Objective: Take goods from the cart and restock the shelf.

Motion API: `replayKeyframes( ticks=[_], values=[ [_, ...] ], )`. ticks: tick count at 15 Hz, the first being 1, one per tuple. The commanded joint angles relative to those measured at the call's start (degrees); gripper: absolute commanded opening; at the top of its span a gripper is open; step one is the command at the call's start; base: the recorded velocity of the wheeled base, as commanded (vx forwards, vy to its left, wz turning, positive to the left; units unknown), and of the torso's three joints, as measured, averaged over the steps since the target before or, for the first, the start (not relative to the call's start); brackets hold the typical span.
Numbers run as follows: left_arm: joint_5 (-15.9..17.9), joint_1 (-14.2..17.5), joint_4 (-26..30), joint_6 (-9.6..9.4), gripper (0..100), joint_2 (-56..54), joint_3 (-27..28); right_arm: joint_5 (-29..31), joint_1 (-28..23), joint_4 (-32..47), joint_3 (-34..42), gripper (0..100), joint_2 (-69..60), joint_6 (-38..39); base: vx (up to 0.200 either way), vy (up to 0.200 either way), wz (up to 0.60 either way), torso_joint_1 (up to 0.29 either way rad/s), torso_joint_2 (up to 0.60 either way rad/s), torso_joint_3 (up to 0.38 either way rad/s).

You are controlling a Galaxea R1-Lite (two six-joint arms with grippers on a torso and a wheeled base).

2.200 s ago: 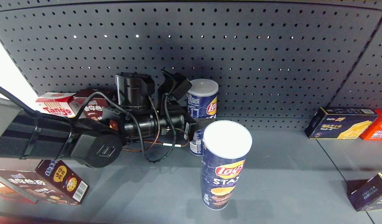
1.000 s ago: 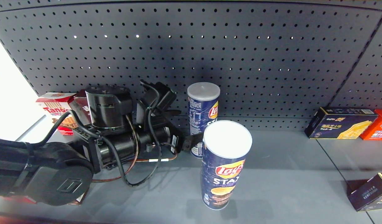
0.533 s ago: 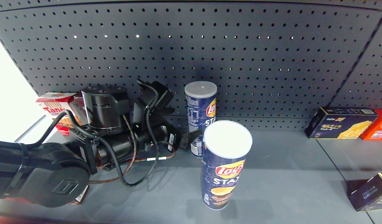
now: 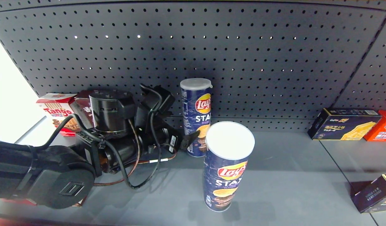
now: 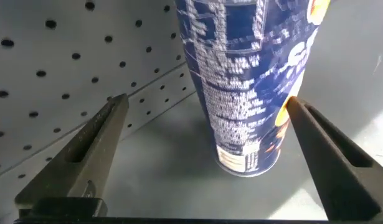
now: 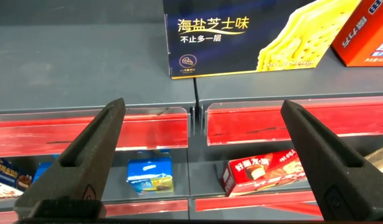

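Two tall dark blue chips cans stand upright on the grey shelf [image 4: 290, 175]. The rear can [image 4: 195, 116] is close to the pegboard, and the front can [image 4: 227, 166] with its white lid stands nearer to me. My left gripper [image 4: 189, 137] is low beside the rear can's left side and open. In the left wrist view that rear can [image 5: 241, 93] stands in the wide gap at my left gripper [image 5: 207, 102], with the right-hand finger's tip against it and only the left-hand finger apart from it. My right gripper [image 6: 203, 104] is open, holds nothing, and faces a shelf edge.
Biscuit boxes [image 4: 59, 110] sit at the back left behind my left arm. A dark blue cracker box [image 4: 343, 124] and an orange box [image 4: 383, 125] lie at the right, with another dark box [image 4: 373, 194] at the front right. The pegboard wall [image 4: 211, 47] closes the back.
My left gripper has let go of the rear can and drawn back to the left and lower. The rear can has since shifted slightly left, and its label has turned forward.
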State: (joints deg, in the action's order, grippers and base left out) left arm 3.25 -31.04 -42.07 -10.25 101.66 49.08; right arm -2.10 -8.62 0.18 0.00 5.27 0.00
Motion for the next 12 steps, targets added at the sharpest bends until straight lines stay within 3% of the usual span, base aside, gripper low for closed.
replayKeyframes(
  ticks=[1, 9, 10, 12],
  values=[
    [-0.4, 0.1, 0.0, -0.03, 100, -0.1, -0.7, 0.0, 0.0, 0.0, 0.0, 100, 0.1, 0.0, 0.000, 0.000, 0.00, 0.000, 0.00, 0.000],
    [-2.1, 0.3, -0.2, -1.35, 100, -3.4, -4.6, 0.0, 0.0, 0.0, 0.0, 100, 0.1, 0.0, 0.000, 0.000, 0.00, 0.000, 0.00, 0.000],
    [-2.8, 0.3, -0.1, -1.35, 100, -3.7, -4.9, 0.0, 0.0, 0.0, 0.0, 100, 0.1, 0.0, 0.000, 0.000, 0.00, 0.000, 0.00, 0.000],
    [-7.5, 0.3, -0.1, -1.35, 100, -4.0, -5.1, 0.0, 0.0, 0.0, 0.0, 100, 0.1, 0.0, 0.000, 0.000, 0.00, 0.000, 0.00, 0.000]
  ],
)
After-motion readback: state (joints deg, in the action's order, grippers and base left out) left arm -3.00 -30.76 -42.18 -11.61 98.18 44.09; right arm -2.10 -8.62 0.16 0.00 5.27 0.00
